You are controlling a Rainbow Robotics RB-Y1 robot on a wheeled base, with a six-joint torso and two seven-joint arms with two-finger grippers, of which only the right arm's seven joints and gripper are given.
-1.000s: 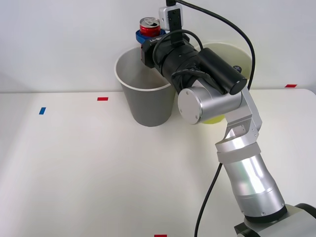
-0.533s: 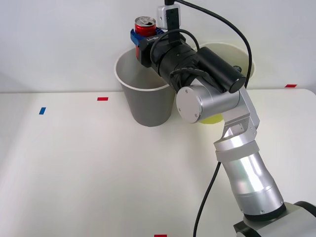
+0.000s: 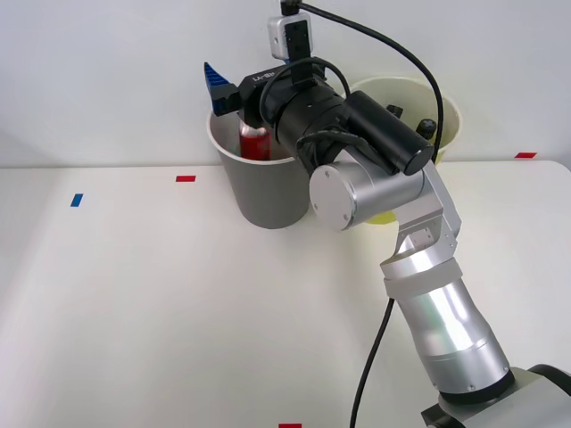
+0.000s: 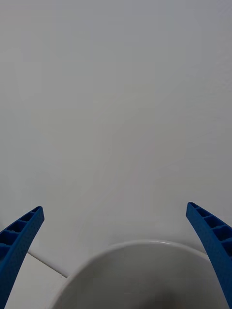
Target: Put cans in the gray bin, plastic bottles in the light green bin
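a plain white wall stood behind a white worktop (image 3: pixel 178 294) that carried a few small red and blue tape marks. in the upper middle of the front view, the gray bin (image 3: pixel 259 183) stood against the wall, and the light green bin (image 3: pixel 451 111) sat just beside it to the right, partly hidden by the right arm. the right tool (image 3: pixel 234 94) hung over the gray bin's rim with its blue ribbed fingers (image 4: pixel 19 241) spread wide and nothing between them. the red can (image 3: pixel 253 143) was inside the gray bin's mouth, below the tool, free of the fingers. a black cap (image 3: pixel 427 127) showed inside the light green bin, probably one of the plastic bottles.

the release looked done. to finish the step well, the arm would best lift straight up before swinging away, so that the splayed fingers cleared the white rim without nudging the bin. whether the can had come to rest at the bottom could not be told.
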